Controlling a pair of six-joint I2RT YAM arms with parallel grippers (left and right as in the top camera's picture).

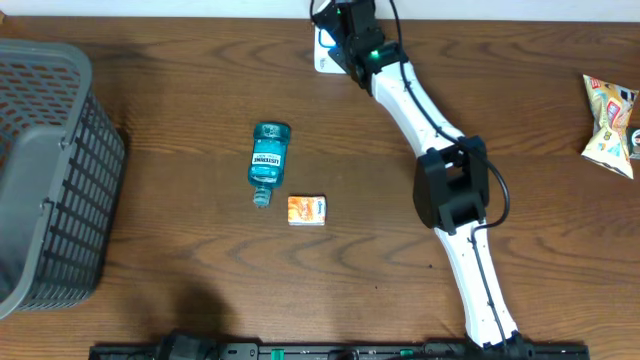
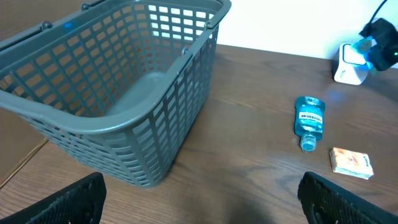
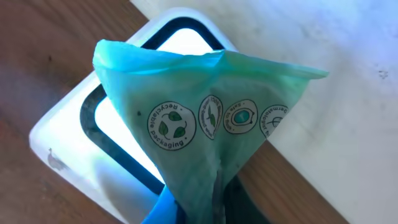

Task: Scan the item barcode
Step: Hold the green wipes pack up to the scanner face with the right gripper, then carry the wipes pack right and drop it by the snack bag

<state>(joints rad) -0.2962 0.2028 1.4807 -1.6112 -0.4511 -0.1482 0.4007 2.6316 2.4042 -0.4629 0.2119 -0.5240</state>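
The right end effector (image 1: 343, 38) is clamped on the lower end of a teal packet (image 3: 211, 112) and holds it upright just in front of a white scanner (image 3: 74, 149). The scanner's lit window glows behind the packet. A row of round recycling marks on the packet faces the wrist camera.

The left end effector (image 2: 202, 190) hangs above the tabletop (image 2: 249, 155) with its fingers (image 2: 68, 202) wide apart. Ahead of it to the left stands a grey basket (image 2: 124, 93). Ahead to its right lie a blue mouthwash bottle (image 2: 309, 118) and, nearer, a small orange box (image 2: 352, 163).

A snack bag (image 1: 608, 118) lies well off to the right of the right end effector.
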